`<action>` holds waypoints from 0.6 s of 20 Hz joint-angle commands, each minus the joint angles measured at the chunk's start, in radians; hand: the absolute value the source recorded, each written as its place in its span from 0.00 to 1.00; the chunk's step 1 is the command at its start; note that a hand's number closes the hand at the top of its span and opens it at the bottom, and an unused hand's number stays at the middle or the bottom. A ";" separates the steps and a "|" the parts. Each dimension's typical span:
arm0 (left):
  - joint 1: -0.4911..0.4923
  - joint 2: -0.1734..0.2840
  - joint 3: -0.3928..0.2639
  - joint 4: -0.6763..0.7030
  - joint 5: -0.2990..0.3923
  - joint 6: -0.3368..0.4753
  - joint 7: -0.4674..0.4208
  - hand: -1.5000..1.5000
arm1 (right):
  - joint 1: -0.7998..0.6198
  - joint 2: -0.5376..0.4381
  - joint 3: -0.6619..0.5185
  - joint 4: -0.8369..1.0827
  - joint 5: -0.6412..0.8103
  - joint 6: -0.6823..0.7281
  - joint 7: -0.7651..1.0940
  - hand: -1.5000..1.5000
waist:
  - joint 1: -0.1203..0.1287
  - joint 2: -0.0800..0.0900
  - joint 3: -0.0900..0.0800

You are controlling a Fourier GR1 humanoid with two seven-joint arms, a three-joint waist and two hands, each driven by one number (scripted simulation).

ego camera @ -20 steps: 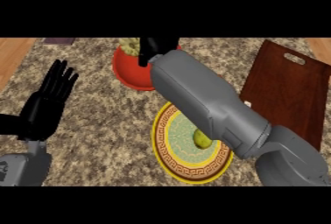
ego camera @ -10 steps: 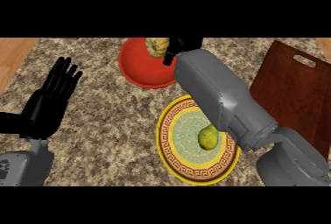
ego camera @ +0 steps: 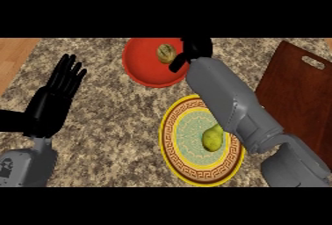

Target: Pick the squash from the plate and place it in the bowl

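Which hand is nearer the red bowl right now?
Right. The right hand is at the red bowl's right rim, beside the squash in it. The left hand rests open, well off to the bowl's left.

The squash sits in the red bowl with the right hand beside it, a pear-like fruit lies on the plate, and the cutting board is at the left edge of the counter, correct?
Not quite: the head view shows the cutting board at the right edge, not the left. The rest holds: the squash sits in the red bowl with the right hand beside it, and a pear-like fruit lies on the plate.
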State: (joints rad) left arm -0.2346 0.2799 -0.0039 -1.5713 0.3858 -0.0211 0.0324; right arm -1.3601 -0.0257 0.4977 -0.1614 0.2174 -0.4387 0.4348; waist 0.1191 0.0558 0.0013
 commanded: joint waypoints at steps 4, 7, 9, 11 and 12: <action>0.012 -0.002 0.001 -0.001 0.001 -0.006 -0.004 0.50 | 0.034 -0.040 -0.157 -0.085 -0.126 -0.161 -0.236 0.00 | -0.001 0.001 0.003; 0.017 0.011 0.015 -0.011 -0.001 0.004 0.009 0.50 | 0.060 -0.034 -0.265 -0.143 -0.214 -0.259 -0.316 0.00 | -0.017 -0.012 0.003; 0.030 -0.018 -0.011 -0.002 -0.017 0.006 -0.018 0.50 | 0.060 -0.041 -0.314 -0.147 -0.250 -0.268 -0.360 0.00 | -0.017 -0.009 0.002; 0.012 -0.002 0.021 0.010 -0.005 0.021 0.011 0.50 | 0.070 -0.105 -0.353 -0.143 -0.273 -0.243 -0.418 0.00 | -0.031 -0.012 0.001; 0.001 -0.009 0.013 0.020 -0.015 0.022 -0.001 0.50 | 0.078 -0.072 -0.363 -0.126 -0.274 -0.280 -0.437 0.00 | -0.033 -0.013 0.000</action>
State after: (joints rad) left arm -0.2207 0.2746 0.0039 -1.5672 0.3769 -0.0088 0.0322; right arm -1.3005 -0.0852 0.2087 -0.2858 -0.0079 -0.6741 0.0871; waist 0.0984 0.0464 0.0029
